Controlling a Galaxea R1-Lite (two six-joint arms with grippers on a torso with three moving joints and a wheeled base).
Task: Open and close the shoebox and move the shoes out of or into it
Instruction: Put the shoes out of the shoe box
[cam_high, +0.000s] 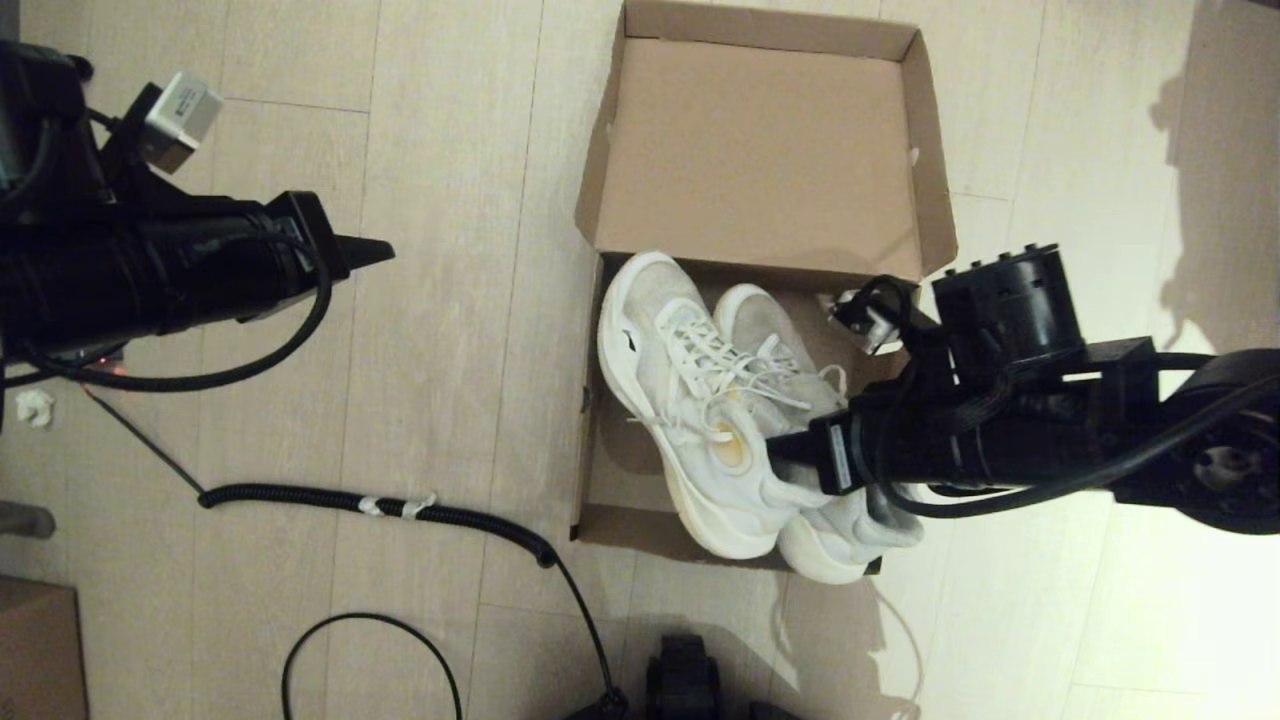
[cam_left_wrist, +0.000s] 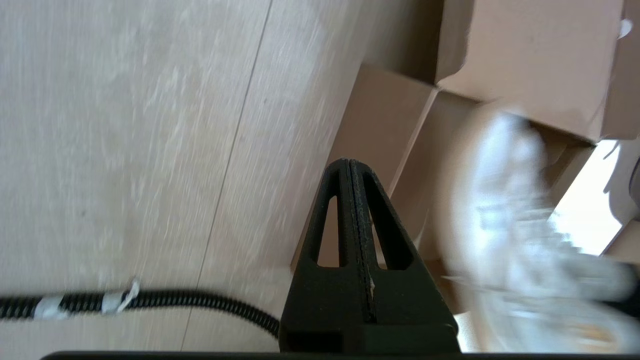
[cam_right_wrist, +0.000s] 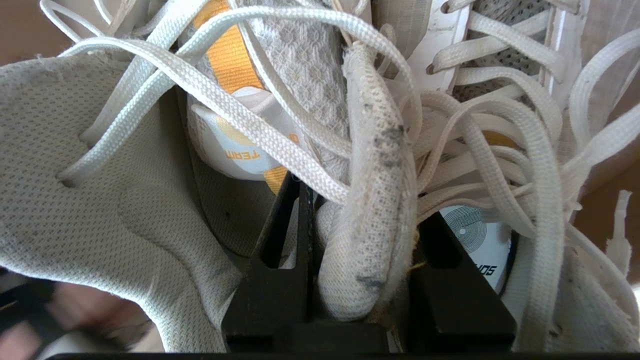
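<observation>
The shoebox (cam_high: 598, 500) lies on the floor with its lid (cam_high: 760, 150) folded back flat behind it. Both white shoes (cam_high: 680, 380) are over the box side by side, toes toward the lid, heels overhanging the near wall. My right gripper (cam_high: 795, 450) reaches in from the right and is shut on the shoes' inner collars (cam_right_wrist: 375, 175), pinched between its black fingers (cam_right_wrist: 280, 260). Whether the soles touch the box floor is unclear. My left gripper (cam_high: 375, 250) hangs shut and empty over the floor left of the box (cam_left_wrist: 380, 115), its tip (cam_left_wrist: 350, 167) pointing at the box's side.
A coiled black cable (cam_high: 450, 515) with white tape runs across the floor left of the box. A smaller brown box (cam_high: 35, 650) shows at the near left corner. A white scrap (cam_high: 35, 408) lies at the far left. The robot's base (cam_high: 685, 680) is near the bottom centre.
</observation>
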